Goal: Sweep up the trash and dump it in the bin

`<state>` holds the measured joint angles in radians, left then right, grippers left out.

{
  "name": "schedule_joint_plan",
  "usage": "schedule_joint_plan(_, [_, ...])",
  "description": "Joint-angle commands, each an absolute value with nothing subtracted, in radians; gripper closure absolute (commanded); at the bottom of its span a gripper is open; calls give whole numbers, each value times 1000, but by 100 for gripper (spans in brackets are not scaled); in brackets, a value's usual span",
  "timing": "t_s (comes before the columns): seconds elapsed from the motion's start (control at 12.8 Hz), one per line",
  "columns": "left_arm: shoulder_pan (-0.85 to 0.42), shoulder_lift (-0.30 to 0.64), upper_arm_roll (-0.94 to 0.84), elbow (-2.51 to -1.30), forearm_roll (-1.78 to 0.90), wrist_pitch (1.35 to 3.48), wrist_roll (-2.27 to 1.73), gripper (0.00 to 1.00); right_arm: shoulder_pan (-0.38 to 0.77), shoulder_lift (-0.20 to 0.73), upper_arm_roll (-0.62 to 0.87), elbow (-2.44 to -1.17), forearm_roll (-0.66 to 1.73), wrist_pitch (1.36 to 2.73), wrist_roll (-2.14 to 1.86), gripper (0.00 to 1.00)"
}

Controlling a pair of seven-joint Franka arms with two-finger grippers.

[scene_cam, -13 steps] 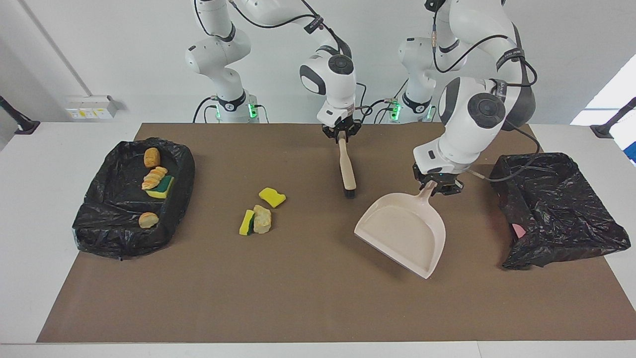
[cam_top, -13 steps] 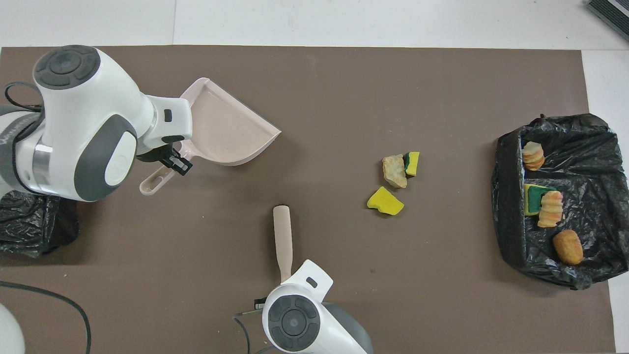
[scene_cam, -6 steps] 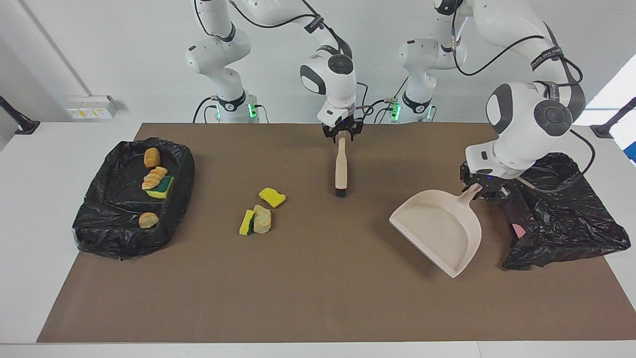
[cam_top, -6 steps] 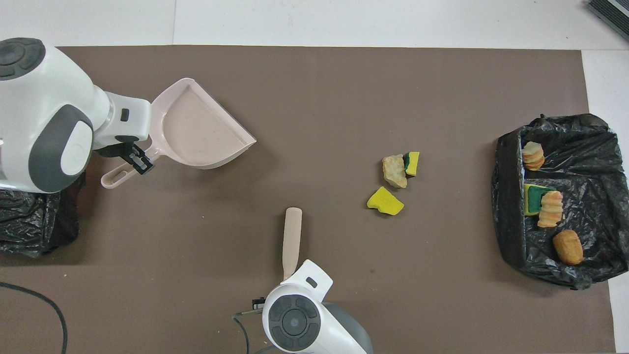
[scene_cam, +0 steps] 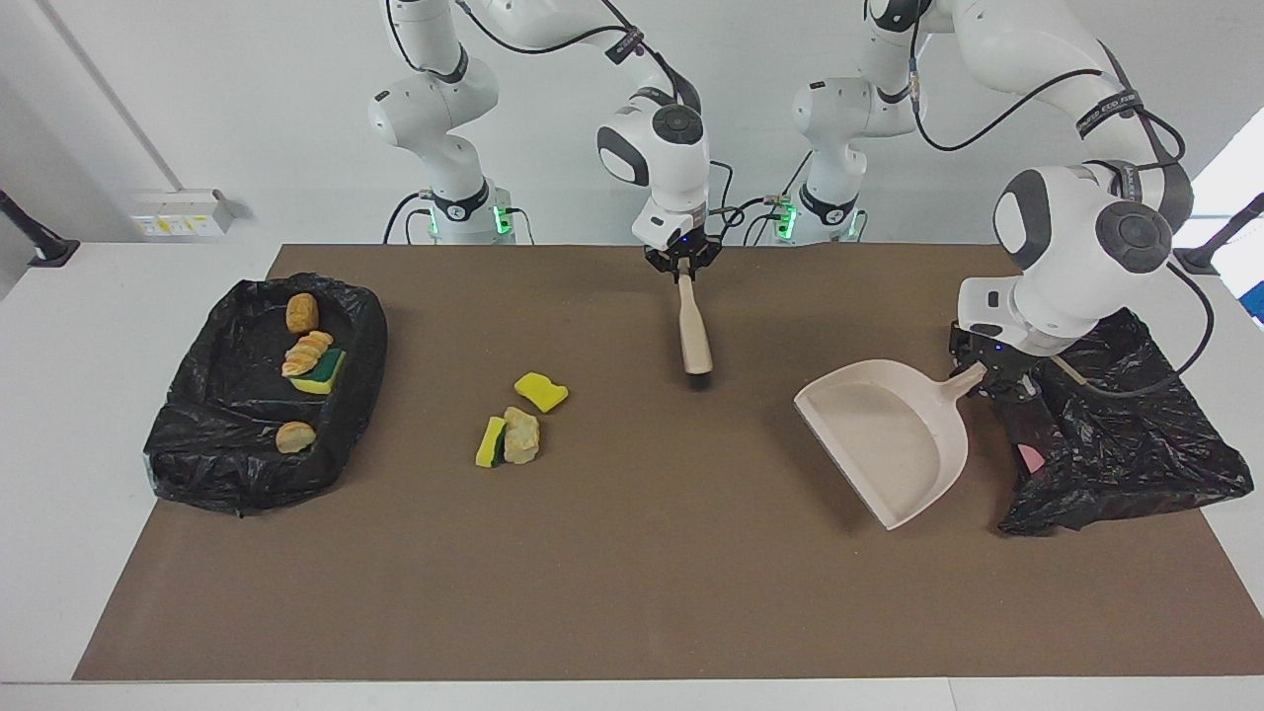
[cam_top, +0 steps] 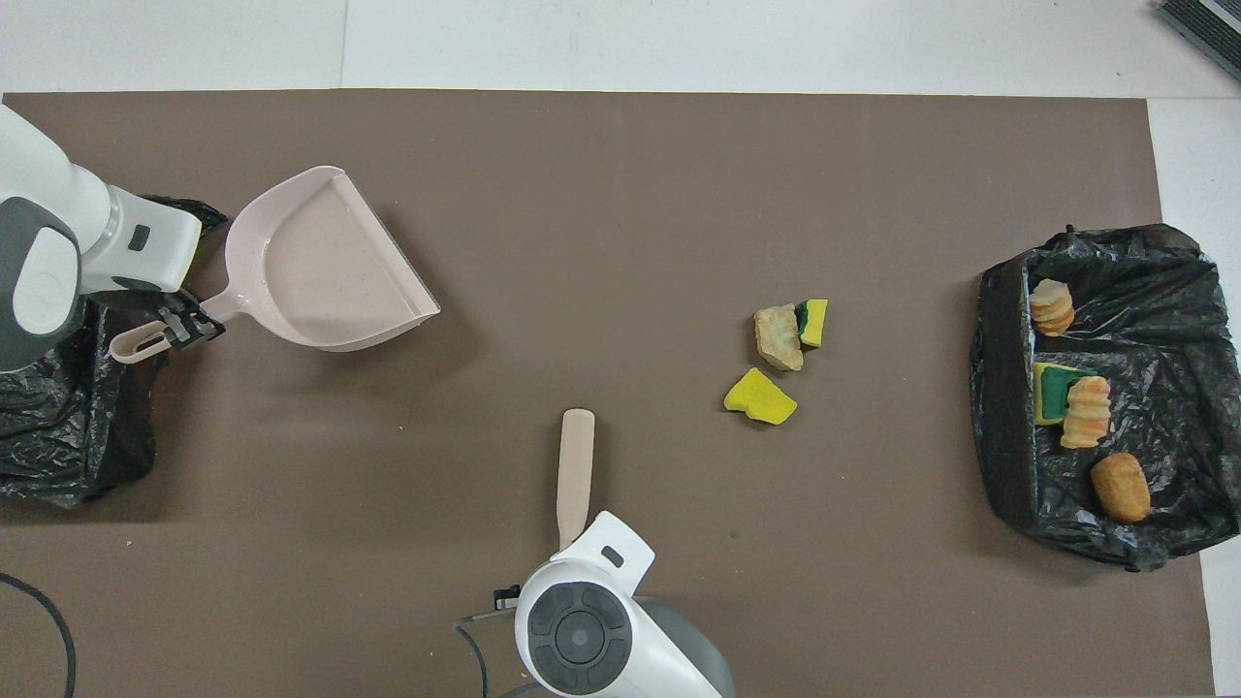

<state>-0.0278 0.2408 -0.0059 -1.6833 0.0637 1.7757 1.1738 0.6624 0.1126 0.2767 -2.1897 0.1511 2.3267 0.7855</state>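
Dustpan (scene_cam: 894, 449) shifted binward in clamped left gripper (scene_cam: 978, 373), trash (scene_cam: 518, 420) well apart.

No readable text, label, brand, number or sign appears in either view. The wall box (scene_cam: 183, 211) near the table's (scene_cam: 632, 592) right-arm end carries yellow stickers, but their print cannot be read.
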Motion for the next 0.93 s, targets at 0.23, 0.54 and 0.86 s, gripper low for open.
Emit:
schedule_joint_plan(0.23, [-34, 189, -17, -1805, 95, 1899, 1445, 100, 658, 30, 275, -2187, 124, 2219, 827, 100])
schedule_joint_plan(0.54, [-76, 124, -18, -1969, 97, 2032, 1439, 100, 586, -122, 273, -2200, -20, 2045, 888, 100])
schedule_joint_plan(0.86, [-196, 123, -18, -2016, 97, 2056, 1292, 100, 384, -161, 275, -2195, -136, 1895, 821, 100])
